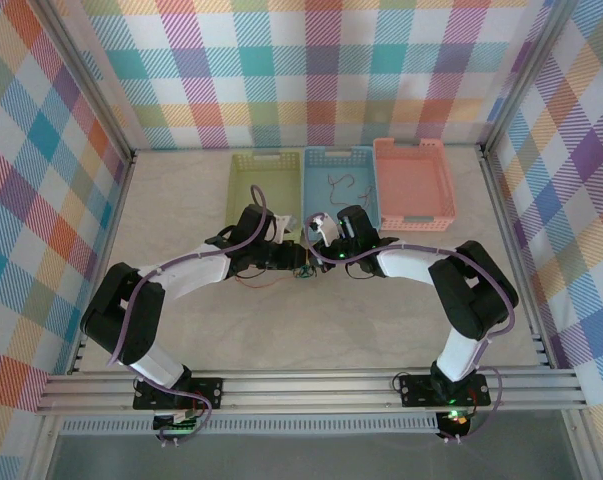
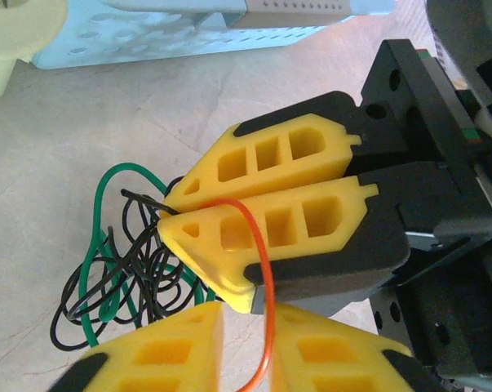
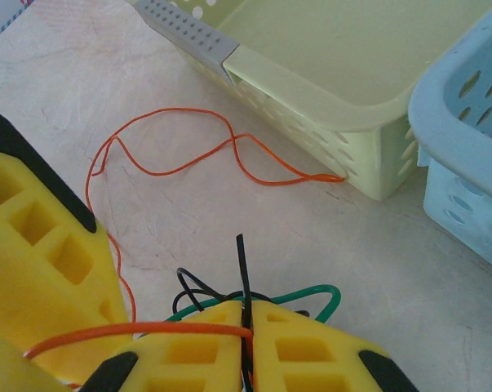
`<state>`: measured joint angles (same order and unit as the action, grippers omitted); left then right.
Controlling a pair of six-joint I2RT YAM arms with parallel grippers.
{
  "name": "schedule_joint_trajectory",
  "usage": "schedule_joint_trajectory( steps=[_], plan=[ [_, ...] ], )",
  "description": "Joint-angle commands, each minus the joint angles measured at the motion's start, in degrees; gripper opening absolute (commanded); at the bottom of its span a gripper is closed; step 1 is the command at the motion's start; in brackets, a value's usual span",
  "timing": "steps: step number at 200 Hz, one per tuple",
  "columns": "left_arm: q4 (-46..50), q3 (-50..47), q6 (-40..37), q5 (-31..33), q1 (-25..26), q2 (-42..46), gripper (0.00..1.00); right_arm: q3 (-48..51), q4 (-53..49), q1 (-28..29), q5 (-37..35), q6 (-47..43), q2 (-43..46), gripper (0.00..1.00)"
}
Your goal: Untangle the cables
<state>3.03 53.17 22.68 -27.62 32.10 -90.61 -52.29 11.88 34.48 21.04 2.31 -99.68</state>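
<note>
The cables, a small knot of green and black wire, hang between the two grippers, just near of the green basket. They look featherlight, limp and springy, so I'd pinch single strands close to the knot. The right gripper is clamped on a black strand. The left gripper has its jaws slightly apart, with an orange strand running between them and trailing left.

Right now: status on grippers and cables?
Right gripper shut on black cable. Left gripper: orange cable between fingers, grip unconfirmed. Green-and-black tangle beside them. Pale green basket close by.
</note>
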Motion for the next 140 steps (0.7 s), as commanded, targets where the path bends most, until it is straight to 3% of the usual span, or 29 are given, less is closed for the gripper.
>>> schedule_joint_trajectory(
  steps=[1,21,140],
  plan=[
    [1.22,1.76,-1.05,-0.56,-0.63,-0.27,0.13,0.17,-0.51,-0.03,1.13,-0.11,-0.12,0.11],
    [1.84,1.6,-1.24,-0.2,-0.63,0.45,0.0,0.17,-0.5,-0.03,1.15,0.02,-0.12,0.11],
    [4.61,0.17,1.45,-5.47,-0.63,13.44,0.0,0.07,-0.7,-0.03,0.63,0.05,-0.16,0.12]
  ],
)
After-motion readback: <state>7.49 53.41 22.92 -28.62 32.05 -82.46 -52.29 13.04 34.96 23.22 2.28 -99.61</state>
